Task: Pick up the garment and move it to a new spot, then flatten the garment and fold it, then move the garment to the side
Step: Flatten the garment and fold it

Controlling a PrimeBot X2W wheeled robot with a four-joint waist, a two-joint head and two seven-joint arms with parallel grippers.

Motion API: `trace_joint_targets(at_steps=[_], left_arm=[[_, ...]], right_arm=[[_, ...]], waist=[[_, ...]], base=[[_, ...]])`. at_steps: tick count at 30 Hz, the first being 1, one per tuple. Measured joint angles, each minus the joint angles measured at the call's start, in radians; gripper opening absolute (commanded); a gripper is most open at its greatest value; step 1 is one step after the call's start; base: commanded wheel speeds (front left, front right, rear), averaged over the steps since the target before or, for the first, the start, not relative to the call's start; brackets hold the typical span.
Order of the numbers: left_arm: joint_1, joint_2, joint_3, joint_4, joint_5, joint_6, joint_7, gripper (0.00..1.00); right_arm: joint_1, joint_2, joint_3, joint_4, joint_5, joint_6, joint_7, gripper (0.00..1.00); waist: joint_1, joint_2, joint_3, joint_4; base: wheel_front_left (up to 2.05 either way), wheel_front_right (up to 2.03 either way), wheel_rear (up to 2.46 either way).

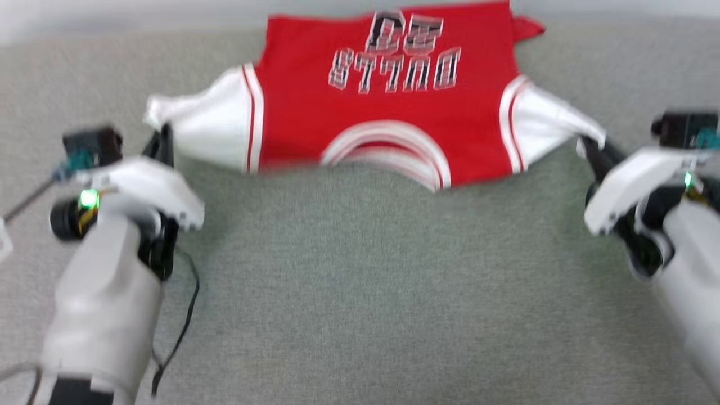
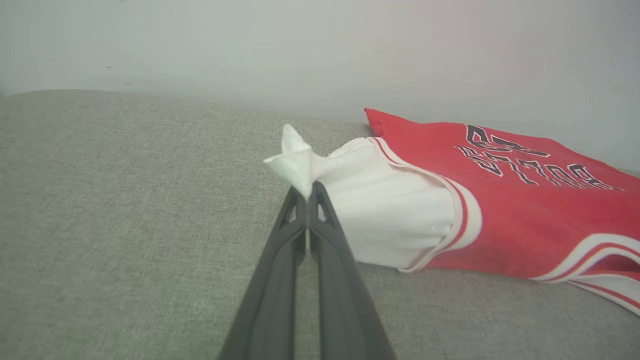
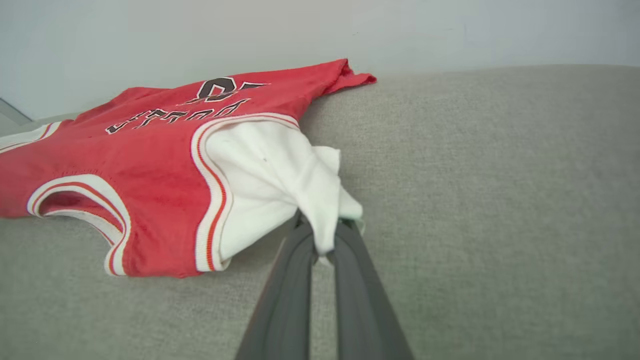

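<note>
On the grey bench (image 1: 360, 292), the red garment (image 1: 382, 112) lies spread near the far wall (image 2: 320, 50). The left claw (image 2: 306, 192) is pinched tight on one white sleeve (image 2: 390, 220), the right claw (image 3: 322, 235) on the other.

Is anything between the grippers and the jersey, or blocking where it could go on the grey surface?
Nothing visible. The left gripper and right gripper each pinch one sleeve of the garment; the grey surface around it shows no obstacle.
</note>
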Motion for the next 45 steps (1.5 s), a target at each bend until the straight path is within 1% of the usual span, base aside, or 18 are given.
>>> trace_joint_targets(at_steps=[4, 8, 11, 13, 18, 20, 23, 26, 27, 28, 29, 31, 35, 39, 42, 45], left_arm=[[0.17, 0.02, 0.035, -0.114, -0.006, 0.023, -0.001, 0.0], [0.377, 0.044, 0.078, -0.271, -0.01, 0.067, -0.001, 0.0], [0.548, 0.07, 0.097, -0.414, -0.018, 0.118, 0.002, 0.0], [0.65, 0.084, 0.104, -0.526, -0.018, 0.156, 0.026, 0.0], [0.877, 0.107, 0.093, -0.821, -0.017, 0.258, 0.143, 0.0], [0.955, 0.115, 0.089, -0.92, -0.013, 0.298, 0.186, 0.0], [1.051, 0.134, 0.09, -1.034, -0.007, 0.351, 0.235, 0.0], [1.113, 0.143, 0.083, -1.12, 0.002, 0.383, 0.272, 0.0], [1.125, 0.146, 0.08, -1.141, 0.002, 0.388, 0.28, 0.0], [1.131, 0.148, 0.076, -1.16, 0.006, 0.394, 0.287, 0.0], [1.135, 0.15, 0.069, -1.179, 0.013, 0.398, 0.292, 0.0], [1.134, 0.149, 0.057, -1.212, 0.022, 0.401, 0.297, 0.0], [1.117, 0.149, 0.038, -1.253, 0.044, 0.405, 0.3, 0.0], [1.076, 0.149, 0.019, -1.297, 0.072, 0.41, 0.301, 0.0], [1.033, 0.146, 0.002, -1.32, 0.095, 0.409, 0.298, 0.0], [0.975, 0.133, -0.023, -1.341, 0.117, 0.396, 0.284, 0.0]], right_arm=[[0.124, -0.026, 0.014, -0.059, 0.01, 0.0, -0.007, 0.0], [0.251, -0.051, 0.02, -0.124, 0.014, 0.0, 0.005, 0.0], [0.342, -0.069, 0.012, -0.177, 0.006, 0.001, 0.019, 0.0], [0.399, -0.083, -0.002, -0.209, 0.004, 0.001, 0.037, 0.0], [0.553, -0.107, -0.062, -0.29, -0.017, 0.001, 0.084, 0.0], [0.62, -0.11, -0.095, -0.328, -0.025, 0.001, 0.112, 0.0], [0.721, -0.115, -0.154, -0.38, -0.053, 0.001, 0.168, 0.0], [0.811, -0.111, -0.23, -0.44, -0.087, 0.001, 0.224, 0.0], [0.836, -0.107, -0.255, -0.462, -0.1, 0.001, 0.245, 0.11], [0.857, -0.099, -0.282, -0.481, -0.114, 0.001, 0.26, 0.38], [0.874, -0.092, -0.308, -0.502, -0.132, 0.001, 0.274, 1.0], [0.889, -0.072, -0.365, -0.55, -0.162, 0.0, 0.293, 1.0], [0.881, -0.012, -0.472, -0.648, -0.217, 0.0, 0.31, 1.0], [0.773, 0.022, -0.584, -0.677, -0.261, 0.0, 0.32, 1.0], [0.644, 0.026, -0.636, -0.644, -0.277, 0.0, 0.352, 1.0], [0.506, 0.003, -0.662, -0.567, -0.282, 0.0, 0.409, 1.0]], waist=[[-0.0001, 0.0, -0.082, -0.007], [-0.0001, 0.0, -0.155, -0.013], [-0.0003, 0.0, -0.201, -0.021], [-0.0003, 0.0, -0.226, -0.025], [-0.0002, 0.0, -0.271, -0.024], [-0.0003, 0.0, -0.285, -0.02], [-0.0002, 0.0, -0.3, -0.01], [-0.0002, 0.0, -0.306, 0.003], [-0.0002, 0.0, -0.307, 0.008], [-0.0002, 0.0, -0.307, 0.012], [-0.0002, 0.0, -0.306, 0.016], [-0.0001, 0.0, -0.303, 0.026], [-0.0001, 0.0, -0.286, 0.044], [0.0, 0.0, -0.257, 0.065], [0.0, 0.0, -0.225, 0.085], [0.0002, 0.0, -0.18, 0.111]], base=[[0.0, 0.0, 0.0], [0.0, 0.0, 0.0], [0.0, 0.0, 0.0], [0.0, 0.0, 0.0], [0.0, 0.0, 0.0], [0.0, 0.0, 0.0], [0.0, 0.0, 0.0], [0.0, 0.0, 0.0], [0.0, 0.0, 0.0], [0.0, 0.0, 0.0], [0.0, 0.0, 0.0], [0.0, 0.0, 0.0], [0.0, 0.0, 0.0], [0.0, 0.0, 0.0], [0.0, 0.0, 0.0], [0.0, 0.0, 0.0]])
